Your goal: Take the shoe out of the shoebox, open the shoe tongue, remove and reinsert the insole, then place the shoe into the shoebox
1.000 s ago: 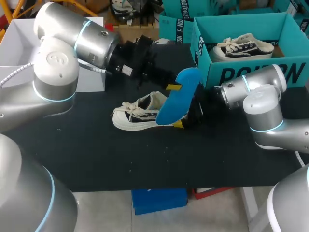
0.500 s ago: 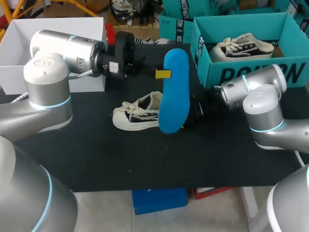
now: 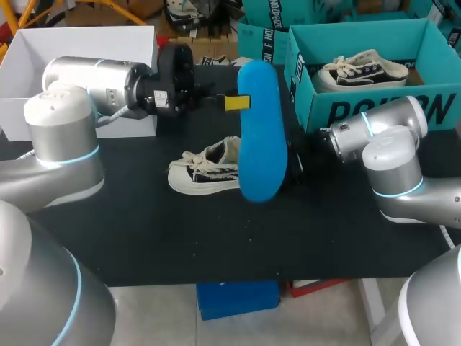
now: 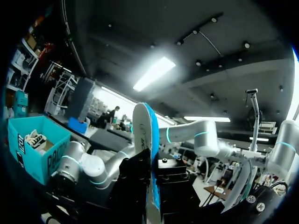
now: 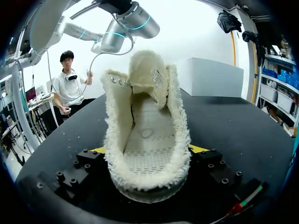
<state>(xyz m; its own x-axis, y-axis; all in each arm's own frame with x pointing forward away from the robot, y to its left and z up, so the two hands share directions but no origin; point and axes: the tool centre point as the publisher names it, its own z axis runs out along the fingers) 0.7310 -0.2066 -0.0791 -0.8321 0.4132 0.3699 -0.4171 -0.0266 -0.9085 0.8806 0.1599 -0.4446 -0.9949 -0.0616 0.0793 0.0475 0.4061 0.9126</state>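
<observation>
Yellow-tipped left gripper (image 3: 236, 102): clamped on the blue insole (image 3: 259, 137), held upright above the black table (image 3: 144, 231). White laced shoe (image 3: 205, 171): on the table, toe leftward, fleece lining exposed. At its heel, right gripper (image 5: 148, 150): fingers pressing both sides. Teal shoebox (image 3: 374, 108): rear right, containing a second shoe (image 3: 364, 70).

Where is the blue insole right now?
In the head view, the blue insole is held up in the left gripper, above the heel of the white shoe, left of the teal shoebox.
</observation>
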